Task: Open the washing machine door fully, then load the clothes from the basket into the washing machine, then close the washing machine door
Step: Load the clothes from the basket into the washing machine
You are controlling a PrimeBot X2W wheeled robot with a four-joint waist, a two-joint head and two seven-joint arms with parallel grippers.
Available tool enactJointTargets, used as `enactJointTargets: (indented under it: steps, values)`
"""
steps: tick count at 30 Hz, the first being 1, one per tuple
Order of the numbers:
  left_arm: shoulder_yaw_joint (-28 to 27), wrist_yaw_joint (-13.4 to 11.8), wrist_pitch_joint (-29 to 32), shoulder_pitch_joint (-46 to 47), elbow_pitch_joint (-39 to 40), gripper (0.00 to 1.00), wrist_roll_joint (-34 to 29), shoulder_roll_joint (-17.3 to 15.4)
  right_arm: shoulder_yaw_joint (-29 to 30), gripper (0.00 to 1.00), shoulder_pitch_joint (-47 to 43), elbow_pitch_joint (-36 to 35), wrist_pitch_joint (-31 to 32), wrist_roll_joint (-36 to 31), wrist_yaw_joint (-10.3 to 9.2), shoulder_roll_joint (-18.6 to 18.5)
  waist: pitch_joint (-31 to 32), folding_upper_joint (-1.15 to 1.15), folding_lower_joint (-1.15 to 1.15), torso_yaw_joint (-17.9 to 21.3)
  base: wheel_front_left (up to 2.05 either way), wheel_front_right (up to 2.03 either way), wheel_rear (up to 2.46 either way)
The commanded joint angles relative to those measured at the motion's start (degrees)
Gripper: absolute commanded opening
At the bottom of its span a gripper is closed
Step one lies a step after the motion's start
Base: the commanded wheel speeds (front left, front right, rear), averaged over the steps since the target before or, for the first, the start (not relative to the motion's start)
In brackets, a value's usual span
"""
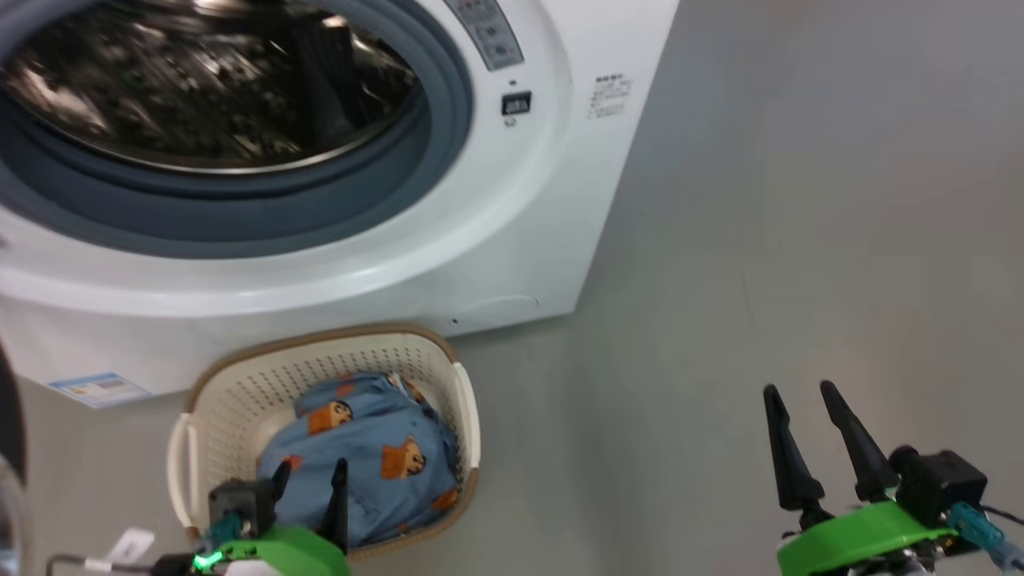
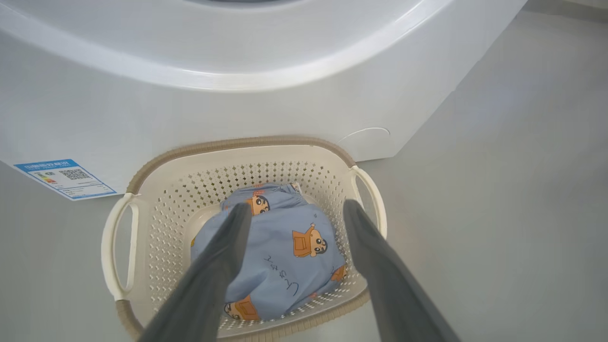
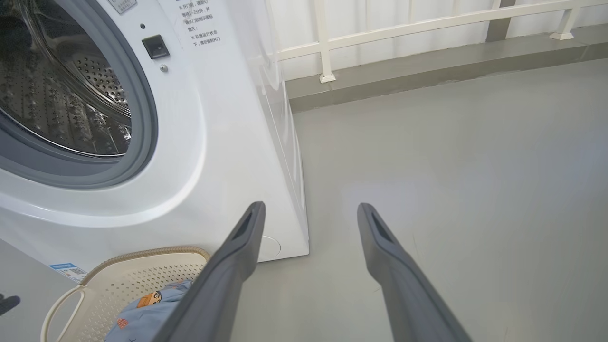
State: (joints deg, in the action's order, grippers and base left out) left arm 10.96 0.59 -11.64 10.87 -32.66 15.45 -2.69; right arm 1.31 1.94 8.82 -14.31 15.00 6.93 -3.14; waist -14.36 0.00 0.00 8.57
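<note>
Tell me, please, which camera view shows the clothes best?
The left wrist view: the clothes sit centred and close. In the head view the left gripper overlaps them; the right wrist view catches one corner.

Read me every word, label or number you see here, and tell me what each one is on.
Nothing can be quoted.
Blue label sticker on the washing machine: QR code and print, too small to read.
Black Chinese print beside the drum opening: too small to read.
Grey panel label near it: blurred.
Dark scribble on the clothes: not legible.
</note>
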Motion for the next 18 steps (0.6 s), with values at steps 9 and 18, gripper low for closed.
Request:
enactJointTargets:
  steps: [9, 18]
  values:
    - [-1.1, -0.1, 5.0, 9.1, -11.0, 1.00, -0.3, -3.2, -3.4, 1.00, 5.7, -0.6, -0.7, 2.3, 0.56, 0.1, -9.8, 0.00, 0.00, 5.7, 0.00, 0.00, 0.00]
    - [-2.2, -0.5, 6.0, 15.5, -21.0, 1.00, 1.1, -4.4, -4.5, 1.00, 8.9, -0.4, -0.7, 2.8, 0.56, 0.2, -14.6, 0.00, 0.00, 6.8, 0.00, 0.00, 0.00]
